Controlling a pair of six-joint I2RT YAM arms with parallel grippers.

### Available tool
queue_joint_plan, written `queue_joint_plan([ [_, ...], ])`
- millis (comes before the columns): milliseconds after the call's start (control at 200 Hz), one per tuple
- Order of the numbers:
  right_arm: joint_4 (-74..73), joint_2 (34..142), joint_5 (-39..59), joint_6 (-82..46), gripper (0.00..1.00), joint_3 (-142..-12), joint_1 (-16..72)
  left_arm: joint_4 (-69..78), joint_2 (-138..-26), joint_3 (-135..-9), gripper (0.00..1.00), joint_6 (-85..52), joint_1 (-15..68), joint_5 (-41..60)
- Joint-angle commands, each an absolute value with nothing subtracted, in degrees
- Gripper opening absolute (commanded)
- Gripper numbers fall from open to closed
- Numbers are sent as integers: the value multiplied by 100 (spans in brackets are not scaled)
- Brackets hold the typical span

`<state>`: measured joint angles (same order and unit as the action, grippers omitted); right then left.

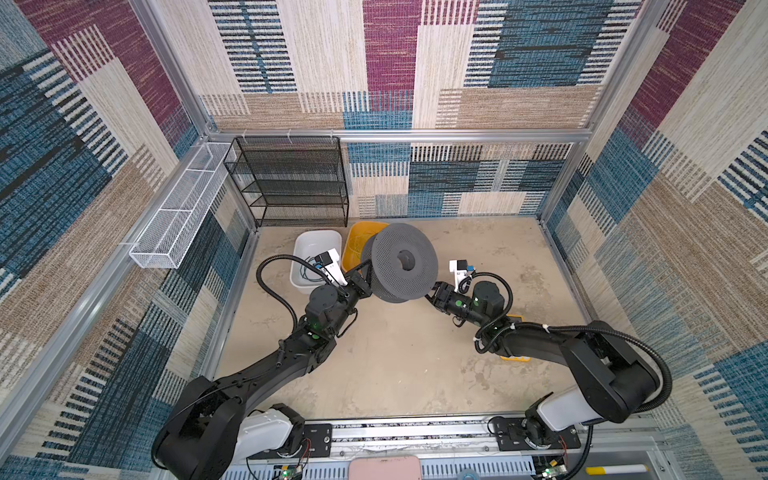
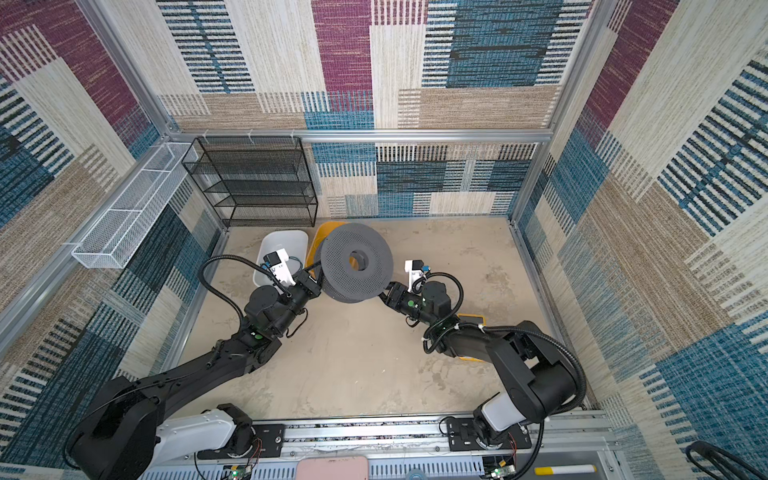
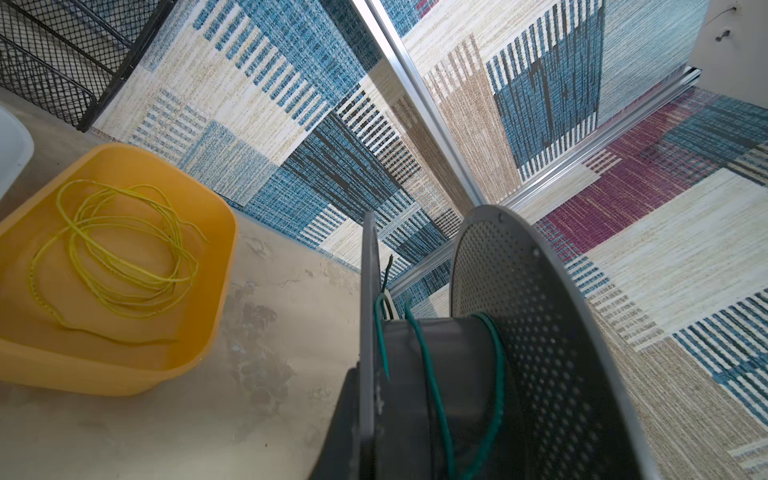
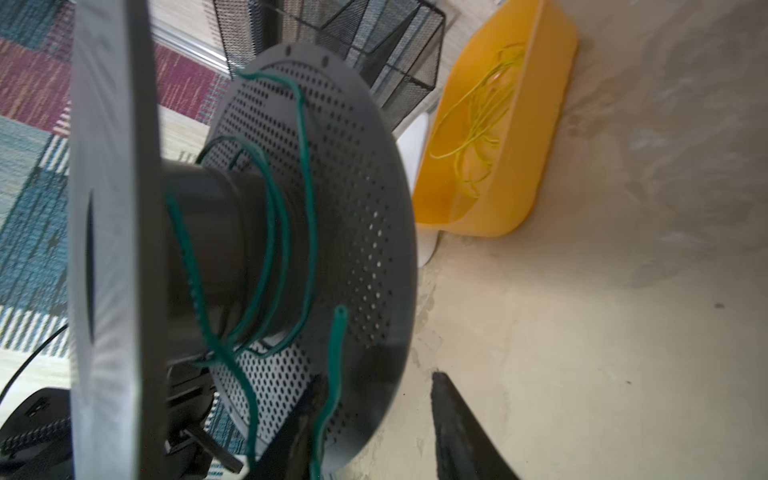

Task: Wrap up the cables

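Right wrist view: right gripper (image 4: pixel 376 376) jaws spread, teal cable (image 4: pixel 336 340) slack round the spool (image 4: pixel 357 187) toward the table (image 4: pixel 582 291) far edge, left gripper (image 1: pixel 365 284) pinching its flange; I'd pinch the loose tail, then tension it.

My left claw (image 1: pixel 362 286) is clamped on the left rim of the grey perforated plastic spool (image 1: pixel 401 266), which hangs tilted over the beige worktop (image 1: pixel 395 365). My right claw (image 1: pixel 432 296) sits at its lower right edge. Behind, a white plastic tub (image 1: pixel 316 237) holds thin teal and dark cables (image 1: pixel 306 271), beside a yellow plastic tub (image 1: pixel 369 227).
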<state>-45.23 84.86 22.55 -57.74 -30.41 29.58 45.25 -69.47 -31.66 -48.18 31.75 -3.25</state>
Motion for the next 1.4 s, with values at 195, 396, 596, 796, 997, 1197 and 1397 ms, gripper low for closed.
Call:
queue_joint_plan([
  [195, -3424, 7869, 1592, -5177, 54, -2962, 2826, 4739, -6992, -3216, 0, -4731, 3121, 87],
  [396, -3160, 7584, 1283, -5361, 61, -2926, 2399, 4762, -7248, -3362, 0, -4596, 3098, 913],
  [596, -3420, 7911, 1277, -5627, 65, -3358, 2279, 5304, -7489, -3063, 0, -4654, 3102, 1325],
  [796, -4037, 7922, 1491, -6057, 69, -3322, 2035, 4957, -7392, -2978, 0, -4374, 3110, 1368],
  [997, -3944, 7439, 1477, -6058, 69, -3337, 2013, 5157, -7579, -2872, 0, -4336, 3101, 1405],
  [1197, -2494, 6927, 917, -5123, 72, -3738, 1925, 5340, -8019, -2956, 0, -4590, 3099, 1939],
  [1397, -1943, 6719, 1209, -4440, 73, -3411, 1720, 6425, -8794, -2698, 0, -5235, 3110, 2245],
])
